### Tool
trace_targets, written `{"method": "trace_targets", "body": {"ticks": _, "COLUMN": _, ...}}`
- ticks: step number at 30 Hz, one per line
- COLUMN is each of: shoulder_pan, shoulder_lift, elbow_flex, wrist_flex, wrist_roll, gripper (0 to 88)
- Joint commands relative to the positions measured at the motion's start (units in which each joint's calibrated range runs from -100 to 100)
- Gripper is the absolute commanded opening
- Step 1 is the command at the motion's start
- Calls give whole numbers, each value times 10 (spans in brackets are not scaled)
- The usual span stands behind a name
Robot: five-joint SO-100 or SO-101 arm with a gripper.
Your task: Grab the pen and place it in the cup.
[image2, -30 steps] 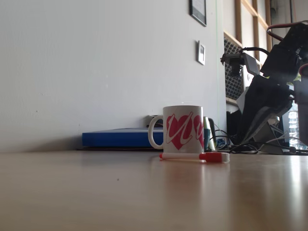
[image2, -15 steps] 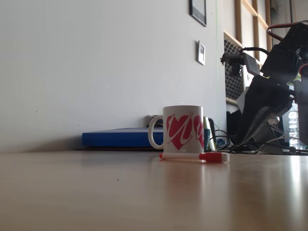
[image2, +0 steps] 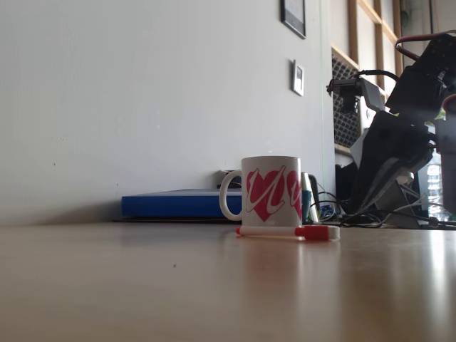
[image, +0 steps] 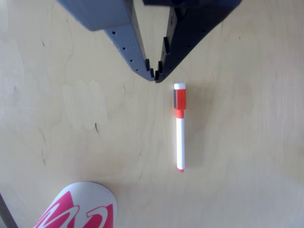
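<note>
Pale wood makes up the surface (image: 66, 123), and the pen (image: 180, 127) lies flat on it, untouched, with its orange-red cap toward the far end in the other view and its small red tail toward the near end. The gripper (image: 155, 75) hangs above the surface just left of the cap end, its two fingertips almost meeting and holding nothing; it reads as clenched, or nearly so, though from this angle I cannot say whether a sliver of gap remains. The cup (image: 78, 209) sits at the near left corner of that view, well apart from the pen; in the fixed view the cup (image2: 269, 191) stands upright just behind the pen (image2: 288, 232).

The risks from here are fairly plain. If the gripper comes down as it stands, with the jaws together and off to the left, it would likely strike the surface or nudge the pen rather than straddle it. A round, slim barrel could roll away from a one-sided touch. A grasp taken at the cap end would leave the long body hanging, and the pen could tilt and catch the cup rim
</note>
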Motion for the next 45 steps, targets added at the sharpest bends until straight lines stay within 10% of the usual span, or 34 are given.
{"method": "trace_targets", "body": {"ticks": 1, "shoulder_pan": 2, "shoulder_lift": -6, "elbow_flex": -27, "wrist_flex": 3, "wrist_roll": -2, "gripper": 10}}
{"method": "trace_targets", "body": {"ticks": 45, "shoulder_pan": -2, "shoulder_lift": 171, "elbow_flex": -146, "wrist_flex": -50, "wrist_roll": -3, "gripper": 10}}
